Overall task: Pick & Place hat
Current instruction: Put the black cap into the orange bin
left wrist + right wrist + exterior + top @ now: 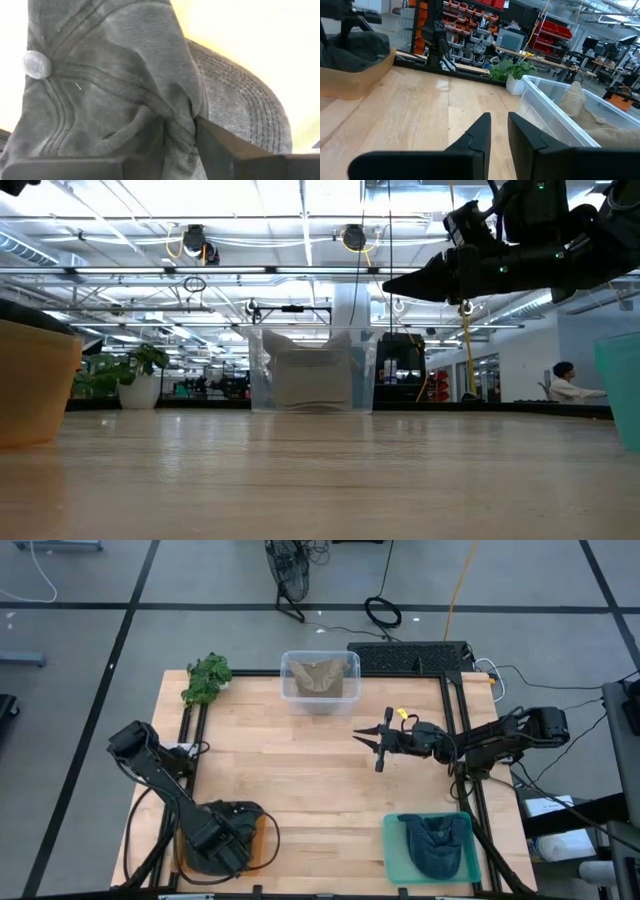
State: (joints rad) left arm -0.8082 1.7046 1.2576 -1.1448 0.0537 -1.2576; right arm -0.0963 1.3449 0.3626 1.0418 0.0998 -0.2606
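While my left hand (177,142) is clenched on the grey hat (120,85) down in the orange bin (268,840), lift and place remain; right hand (368,744) hovers released, well apart.

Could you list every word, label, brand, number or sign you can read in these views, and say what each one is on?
None can be read.
The grey hat in the left gripper shows only stitching and a top button, no lettering.
The clear bin, green tray and dark hat show no labels.
The room beyond the table shows no readable signs.
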